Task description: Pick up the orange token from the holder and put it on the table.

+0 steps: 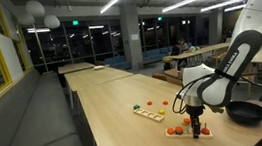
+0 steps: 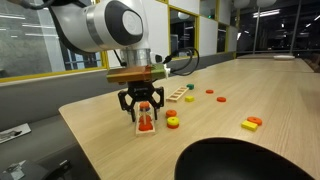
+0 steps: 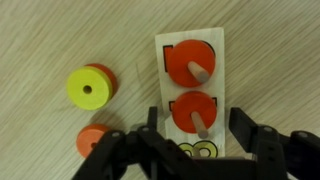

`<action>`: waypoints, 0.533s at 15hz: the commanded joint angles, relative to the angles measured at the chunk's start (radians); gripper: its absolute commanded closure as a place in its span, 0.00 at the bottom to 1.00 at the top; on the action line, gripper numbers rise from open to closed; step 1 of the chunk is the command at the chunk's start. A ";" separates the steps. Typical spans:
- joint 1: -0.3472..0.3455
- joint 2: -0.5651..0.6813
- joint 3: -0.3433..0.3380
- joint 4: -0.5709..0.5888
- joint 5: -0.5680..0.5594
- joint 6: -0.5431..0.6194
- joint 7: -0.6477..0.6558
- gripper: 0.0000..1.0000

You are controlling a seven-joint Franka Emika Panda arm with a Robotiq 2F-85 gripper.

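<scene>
A small wooden holder (image 3: 190, 85) with pegs carries two orange-red tokens: one at the far end (image 3: 189, 62) and one nearer me (image 3: 196, 110). My gripper (image 3: 197, 128) is open and hangs right over the nearer token, one finger on each side of the holder, not touching it. In both exterior views the gripper (image 2: 142, 112) (image 1: 197, 122) is low over the holder (image 2: 145, 125). A yellow token (image 3: 88, 88) and an orange token (image 3: 92, 140) lie on the table left of the holder.
A black bowl (image 2: 250, 160) (image 1: 247, 112) stands close by. A wooden board with pegs (image 1: 149, 111) (image 2: 176, 95) and loose red and yellow tokens (image 2: 250, 123) lie on the long wooden table (image 2: 100, 125). A bench runs along the table's side.
</scene>
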 commanded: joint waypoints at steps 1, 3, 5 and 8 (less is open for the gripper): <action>-0.007 -0.003 -0.005 0.001 -0.022 0.018 0.012 0.00; -0.007 -0.004 -0.005 0.001 -0.022 0.018 0.012 0.00; -0.009 -0.003 -0.005 0.001 -0.026 0.018 0.015 0.00; -0.010 -0.004 -0.006 0.001 -0.027 0.019 0.016 0.00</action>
